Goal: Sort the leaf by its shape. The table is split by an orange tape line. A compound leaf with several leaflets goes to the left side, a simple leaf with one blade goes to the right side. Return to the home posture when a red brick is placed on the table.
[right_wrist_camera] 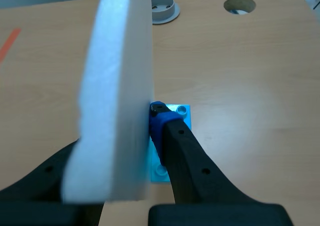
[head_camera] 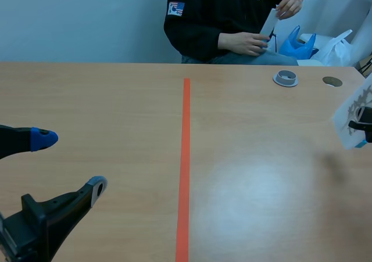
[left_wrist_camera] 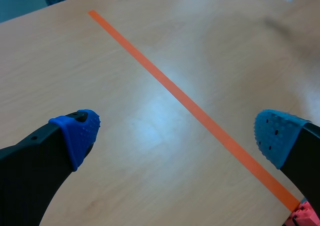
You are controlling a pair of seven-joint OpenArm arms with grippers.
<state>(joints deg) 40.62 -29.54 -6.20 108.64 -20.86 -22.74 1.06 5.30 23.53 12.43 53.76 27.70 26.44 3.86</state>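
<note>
White leaf card (head_camera: 350,118) is clamped in your right gripper (head_camera: 364,125) above the table (head_camera: 116,99), your left gripper (head_camera: 72,163) spread apart.

The wooden table (head_camera: 116,111) bears an orange tape line (head_camera: 186,157) down its middle, a grey ring (head_camera: 285,78) near a round hole (head_camera: 332,81), and a blue studded plate (right_wrist_camera: 181,109)
</note>
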